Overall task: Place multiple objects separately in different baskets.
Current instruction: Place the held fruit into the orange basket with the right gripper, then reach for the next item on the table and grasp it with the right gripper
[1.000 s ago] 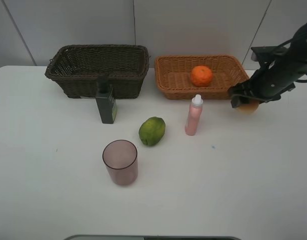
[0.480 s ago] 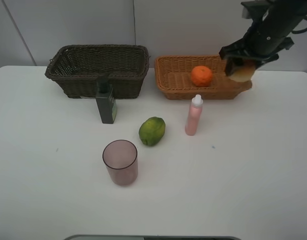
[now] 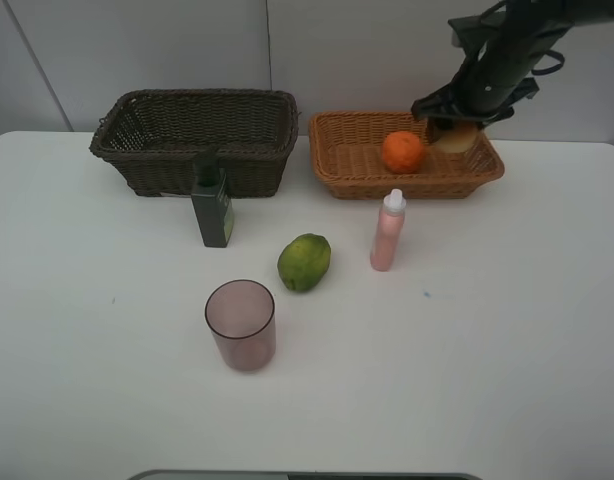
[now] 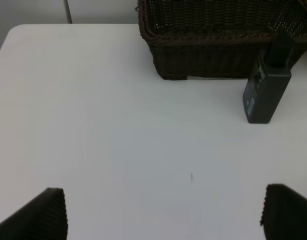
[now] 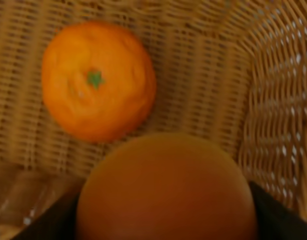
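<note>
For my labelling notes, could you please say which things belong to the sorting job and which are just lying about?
Job: orange, bread bun, green fruit, pump bottle, pink bottle, cup, dark basket, tan basket.
Lying about: none seen; only the white table.

The brown-topped bread bun [image 5: 166, 190] appears blurred and edge-cropped in the right wrist view; from above, the black right gripper [image 3: 454, 127] covers most of it. The left wrist view crops the dark brown wicker basket [image 4: 218, 45] and the black fingers [image 4: 43, 217] of the left gripper [image 4: 163, 215].
</note>
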